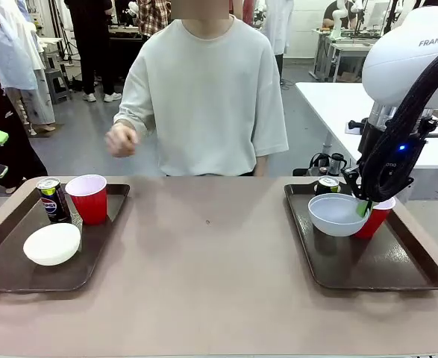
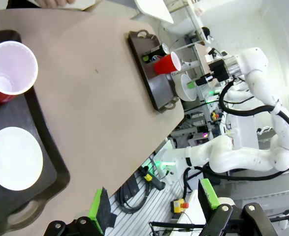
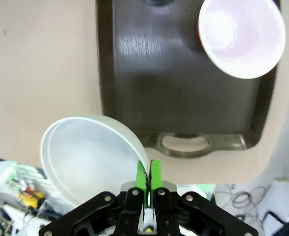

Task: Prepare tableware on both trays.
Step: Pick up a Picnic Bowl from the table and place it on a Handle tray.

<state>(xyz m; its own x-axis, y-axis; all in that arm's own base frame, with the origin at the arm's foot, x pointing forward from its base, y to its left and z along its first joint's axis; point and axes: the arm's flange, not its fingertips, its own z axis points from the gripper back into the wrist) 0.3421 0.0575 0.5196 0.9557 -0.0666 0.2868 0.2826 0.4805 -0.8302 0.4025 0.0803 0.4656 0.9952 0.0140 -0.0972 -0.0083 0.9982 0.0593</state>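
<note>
Tan table (image 1: 219, 283); right jaws (image 1: 365, 209) pinch bowl (image 1: 336, 215) over right tray (image 1: 368, 261).

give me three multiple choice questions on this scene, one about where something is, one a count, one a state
1. Where is the bowl that the right claw grips?
A. flat on the left tray
B. lifted over the right tray
C. in the person's hand

2. How many red cups are on the trays?
A. one
B. two
C. four

3. How does the left claw stand?
A. open, holding nothing
B. shut on a can
C. shut on a cup

Answers:
1 B: the front view shows the bowl tilted above the right tray, its rim pinched between the green pads.
2 B: one cup stands on the left tray and one on the right tray.
3 A: the left wrist view shows its fingers wide apart with nothing between them.
</note>
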